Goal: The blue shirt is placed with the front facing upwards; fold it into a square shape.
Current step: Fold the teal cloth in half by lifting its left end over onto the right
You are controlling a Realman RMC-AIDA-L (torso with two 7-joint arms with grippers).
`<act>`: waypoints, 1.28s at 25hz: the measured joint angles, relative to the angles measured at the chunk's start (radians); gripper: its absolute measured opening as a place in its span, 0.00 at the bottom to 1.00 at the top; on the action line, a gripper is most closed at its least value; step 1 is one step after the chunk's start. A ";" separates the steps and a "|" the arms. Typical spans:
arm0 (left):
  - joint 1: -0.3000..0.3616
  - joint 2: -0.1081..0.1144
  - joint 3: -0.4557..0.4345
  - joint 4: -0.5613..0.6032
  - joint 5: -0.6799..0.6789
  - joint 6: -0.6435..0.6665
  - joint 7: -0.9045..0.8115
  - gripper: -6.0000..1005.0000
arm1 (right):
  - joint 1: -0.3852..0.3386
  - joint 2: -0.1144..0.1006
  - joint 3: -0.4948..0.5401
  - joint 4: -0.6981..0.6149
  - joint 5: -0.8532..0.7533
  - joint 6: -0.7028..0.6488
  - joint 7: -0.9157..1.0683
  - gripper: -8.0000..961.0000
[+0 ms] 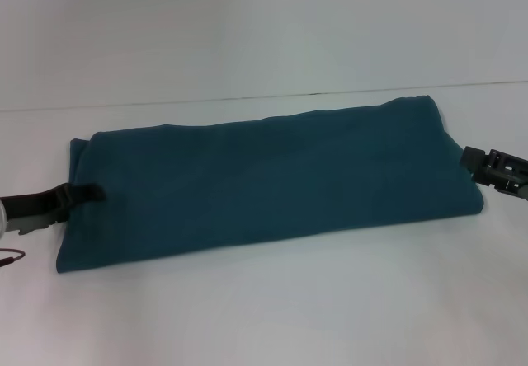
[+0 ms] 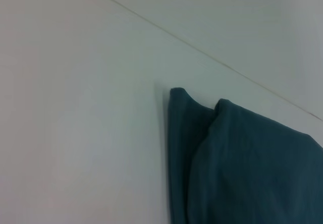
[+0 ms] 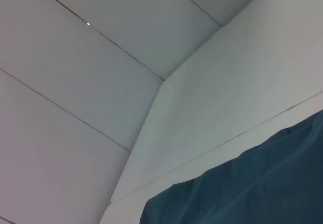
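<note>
**One shirt, folded to a long band, a gripper at each end**

No print, label or writing can be read anywhere – the blue shirt (image 1: 272,180) shows only plain teal cloth. It lies on the white table (image 1: 264,316) as one long folded strip, running across the robot's front, its left end nearer the robot and its right end farther back.

At the left end, the left gripper (image 1: 82,194) reaches in low from the edge of the head view, its dark fingertip resting on the cloth; whether its jaws are wide or narrow cannot be told. The left wrist view shows two layered corners of the shirt, one lapped over the other, on bare table.

At the right end, the right gripper (image 1: 477,161) sits just beside the shirt's edge – its jaw state cannot be told either. Behind the table stands a pale wall (image 1: 264,28).

Count: one shirt, two grippers.
</note>
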 joint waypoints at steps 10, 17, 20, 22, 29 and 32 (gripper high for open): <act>-0.050 0.000 0.000 -0.045 -0.006 0.061 -0.001 0.78 | -0.002 0.000 0.000 0.000 0.000 0.000 -0.001 0.96; -0.095 0.002 0.020 -0.058 0.001 0.077 -0.016 0.76 | -0.012 -0.001 0.005 0.000 0.000 -0.002 -0.001 0.96; -0.099 0.002 0.050 -0.055 0.003 0.074 -0.044 0.73 | -0.017 -0.002 0.012 0.000 0.000 -0.006 -0.001 0.96; -0.100 0.003 0.057 -0.054 0.004 0.071 -0.052 0.63 | -0.019 -0.002 0.014 0.001 0.000 -0.008 -0.001 0.96; -0.092 0.002 0.058 -0.038 0.002 0.076 -0.053 0.41 | -0.022 -0.001 0.015 0.001 0.000 -0.012 -0.001 0.96; -0.090 0.002 0.058 -0.038 0.000 0.078 -0.051 0.34 | -0.024 0.000 0.015 0.001 0.000 -0.015 -0.001 0.96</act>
